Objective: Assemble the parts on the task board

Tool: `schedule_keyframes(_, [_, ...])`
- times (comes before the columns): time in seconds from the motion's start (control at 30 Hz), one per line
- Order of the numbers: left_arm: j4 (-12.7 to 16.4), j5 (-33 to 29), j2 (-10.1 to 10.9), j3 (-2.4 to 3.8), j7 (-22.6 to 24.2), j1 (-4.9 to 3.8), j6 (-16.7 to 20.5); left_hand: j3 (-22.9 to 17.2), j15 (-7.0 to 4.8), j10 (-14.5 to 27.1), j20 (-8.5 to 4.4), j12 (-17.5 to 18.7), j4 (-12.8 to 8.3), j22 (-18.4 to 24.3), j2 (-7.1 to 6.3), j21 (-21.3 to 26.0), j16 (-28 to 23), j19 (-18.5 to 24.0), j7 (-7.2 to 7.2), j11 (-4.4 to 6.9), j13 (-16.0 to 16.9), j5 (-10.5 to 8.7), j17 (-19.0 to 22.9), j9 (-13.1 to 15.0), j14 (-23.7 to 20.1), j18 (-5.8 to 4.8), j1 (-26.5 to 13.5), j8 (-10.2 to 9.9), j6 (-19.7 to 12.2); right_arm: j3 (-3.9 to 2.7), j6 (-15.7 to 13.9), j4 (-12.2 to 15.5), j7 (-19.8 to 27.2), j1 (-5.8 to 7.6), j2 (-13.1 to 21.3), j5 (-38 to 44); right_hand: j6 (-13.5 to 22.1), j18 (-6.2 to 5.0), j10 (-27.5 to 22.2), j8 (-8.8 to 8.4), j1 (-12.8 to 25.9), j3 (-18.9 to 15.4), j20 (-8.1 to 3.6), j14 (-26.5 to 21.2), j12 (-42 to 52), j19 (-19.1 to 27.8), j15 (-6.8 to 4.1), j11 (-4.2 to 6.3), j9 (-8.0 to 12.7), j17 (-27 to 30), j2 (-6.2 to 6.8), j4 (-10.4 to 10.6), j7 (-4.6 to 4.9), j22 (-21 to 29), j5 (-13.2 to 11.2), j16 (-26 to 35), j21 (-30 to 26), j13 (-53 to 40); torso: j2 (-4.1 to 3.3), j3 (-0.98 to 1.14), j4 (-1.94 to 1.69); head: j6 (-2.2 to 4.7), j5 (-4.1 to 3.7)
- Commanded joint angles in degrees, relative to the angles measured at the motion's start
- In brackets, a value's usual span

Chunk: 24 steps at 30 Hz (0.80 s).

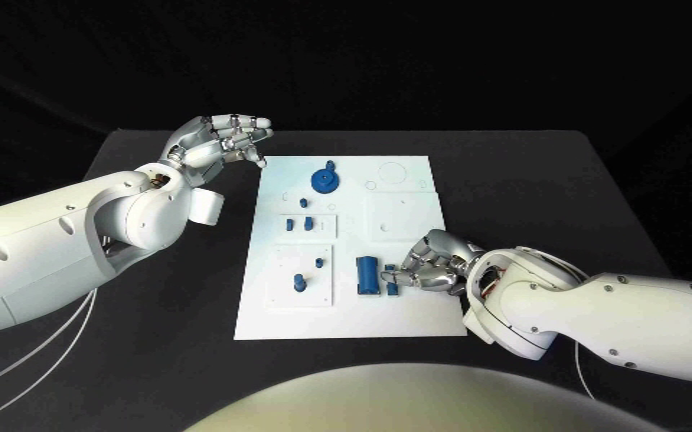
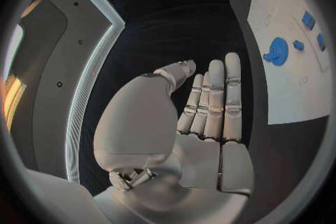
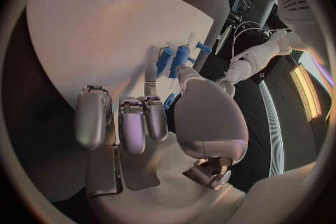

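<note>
Two robot hands: right [image 1: 430, 264] touching blue part [image 1: 369, 274]

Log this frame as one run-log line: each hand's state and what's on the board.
left hand: open, off the task board's far left corner | right hand: fingers at small blue part, grip unclear | blue gear: far end of board

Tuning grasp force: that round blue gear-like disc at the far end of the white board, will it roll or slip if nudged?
The blue disc lies flat on the white board, so it would probably slide, not roll. It looks stiff and light, likely moulded plastic. Its raised centre may give the fingers some purchase.
</note>
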<state>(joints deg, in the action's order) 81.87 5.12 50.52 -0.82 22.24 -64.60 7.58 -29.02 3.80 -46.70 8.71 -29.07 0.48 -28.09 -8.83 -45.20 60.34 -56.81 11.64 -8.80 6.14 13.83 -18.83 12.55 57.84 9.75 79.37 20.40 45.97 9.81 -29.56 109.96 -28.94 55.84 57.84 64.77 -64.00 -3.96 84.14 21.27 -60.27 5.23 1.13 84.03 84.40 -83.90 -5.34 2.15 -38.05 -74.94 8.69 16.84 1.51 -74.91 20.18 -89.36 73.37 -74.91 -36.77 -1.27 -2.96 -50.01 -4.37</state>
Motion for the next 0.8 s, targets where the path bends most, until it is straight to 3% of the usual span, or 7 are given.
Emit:
schedule_keyframes(0.03, [0.03,0.11,-0.16,0.04,0.25,-0.02,-0.93,0.10,0.03,0.50,-0.15,-0.36,0.08,-0.01,-0.04,-0.11,0.31,0.34,0.77,0.04,-0.07,0.29,0.09,0.07,-0.35,0.79,-0.58,0.19,-0.40,0.01,1.47,0.56,0.63,-0.06,0.33,0.14,-0.51,0.94,4.50,0.03,0.21,-0.56,-0.40,5.79,0.17,-1.50,-0.41,0.47,0.00,-14.22,-0.83,0.07,-0.12,-11.10,0.27,-0.32,0.26,-12.17,0.01,-0.01,0.05,0.01,-0.05])
schedule_keyframes(0.23, [-0.03,0.11,-0.22,0.03,0.24,-0.02,-0.95,0.10,0.03,0.50,-0.15,-0.36,0.08,-0.01,-0.04,-0.11,0.31,0.34,0.77,0.04,-0.07,0.29,0.09,0.07,-0.35,0.79,-0.58,0.19,-0.40,0.02,1.94,0.72,0.64,-0.06,0.97,0.23,-0.46,0.95,4.50,-0.01,-0.23,-0.46,-0.43,5.79,0.14,-1.51,-0.44,0.52,0.04,-14.22,-1.37,-0.11,-0.19,-11.10,0.30,-0.32,0.27,-12.15,0.02,0.03,-0.01,0.01,-0.11])
schedule_keyframes(0.43, [-0.08,0.11,-0.20,0.03,0.20,-0.01,-0.94,0.10,0.03,0.50,-0.15,-0.36,0.08,-0.01,-0.04,-0.11,0.31,0.34,0.77,0.04,-0.07,0.29,0.09,0.07,-0.35,0.79,-0.58,0.19,-0.40,0.02,3.48,0.96,1.29,-0.06,1.43,0.34,-0.24,0.95,4.51,-0.29,-6.55,0.45,-0.54,5.79,0.15,-1.51,-0.54,0.61,0.35,-14.19,-0.20,-0.52,-0.27,-11.11,0.29,-0.30,0.29,-12.18,-0.03,0.03,0.00,0.01,-0.06])
schedule_keyframes(0.53, [-0.09,0.11,-0.20,0.03,0.17,-0.01,-0.98,0.10,0.03,0.50,-0.15,-0.36,0.08,-0.01,-0.04,-0.11,0.31,0.34,0.77,0.04,-0.07,0.29,0.09,0.07,-0.35,0.79,-0.58,0.19,-0.40,0.02,3.90,1.11,1.58,-0.07,1.52,0.34,-0.24,0.93,4.49,-0.38,-7.64,0.60,-0.55,5.78,0.07,-1.46,-0.55,0.62,0.46,-14.16,0.18,-0.47,-0.28,-11.07,0.31,-0.29,0.14,-12.15,-0.02,0.00,0.00,0.01,0.00])
schedule_keyframes(0.8, [-0.21,0.11,-0.24,0.03,0.05,0.01,-1.07,0.08,0.04,0.55,-0.14,-0.43,0.15,0.01,0.03,-0.08,0.34,0.35,0.77,0.04,-0.09,0.30,0.10,0.07,-0.36,0.79,-0.64,0.26,-0.43,0.03,3.95,1.52,2.38,-0.11,1.91,0.07,-0.29,0.94,4.48,-0.41,-7.51,0.40,-0.54,5.77,0.00,-1.47,-0.53,0.56,0.52,-14.12,0.37,-0.17,-0.17,-11.08,0.24,-0.28,0.18,-12.11,0.06,0.00,-0.01,0.01,0.04])
